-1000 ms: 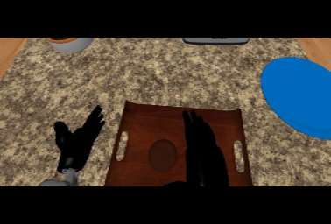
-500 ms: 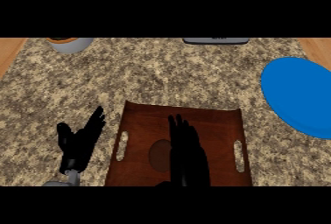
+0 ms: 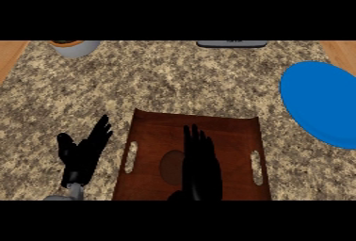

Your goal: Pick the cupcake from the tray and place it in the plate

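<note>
The brown tray (image 3: 230,136) with two handle slots lies at the counter's near edge. On it the cupcake (image 3: 169,167) shows as a dark brown oval left of the tray's middle. My right hand (image 3: 201,165) hovers flat over the tray, open with straight fingers pointing away, and its left side covers the oval's right edge. I cannot tell whether it touches the cupcake. The blue plate (image 3: 321,102) lies at the right edge of the counter, apart from the tray. To the left of the tray my left hand (image 3: 81,154) rests open with its fingers up.
A grey bowl (image 3: 75,47) with something orange in it stands at the back left. A dark flat object (image 3: 231,44) lies at the back centre. Speckled counter surface stretches between the tray and these; wooden strips show at both far corners.
My right hand has moved left across the tray, from right of the cupcake to overlapping its right side. The left hand has stayed almost still.
</note>
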Robot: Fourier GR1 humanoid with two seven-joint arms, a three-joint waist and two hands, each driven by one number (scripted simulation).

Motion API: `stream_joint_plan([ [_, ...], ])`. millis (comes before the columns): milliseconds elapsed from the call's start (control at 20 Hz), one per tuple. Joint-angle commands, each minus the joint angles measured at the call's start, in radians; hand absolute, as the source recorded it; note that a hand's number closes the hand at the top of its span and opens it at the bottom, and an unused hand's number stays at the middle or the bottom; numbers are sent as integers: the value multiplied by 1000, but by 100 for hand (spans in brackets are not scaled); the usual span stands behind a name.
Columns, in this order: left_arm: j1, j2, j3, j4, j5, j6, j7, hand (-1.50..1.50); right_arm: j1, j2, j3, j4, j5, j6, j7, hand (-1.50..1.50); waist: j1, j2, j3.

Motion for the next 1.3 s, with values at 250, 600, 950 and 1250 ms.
stream_joint_plan([
  [250,-59,-2,34,66,-6,-20,33,0,-71,14,-9,132,-80,-40,99,-150,0,4,-2],
  [600,81,-73,-49,-78,-60,38,29,0,-47,-4,-13,177,-118,48,-21,150,0,1,-2],
  [950,35,-63,-32,-93,-81,34,84,0,-135,14,62,283,-98,-60,55,150,4,2,-2],
  [1250,10,-28,61,37,-23,-48,5,0,-14,-148,81,38,3,-53,-111,150,-13,0,-2],
])
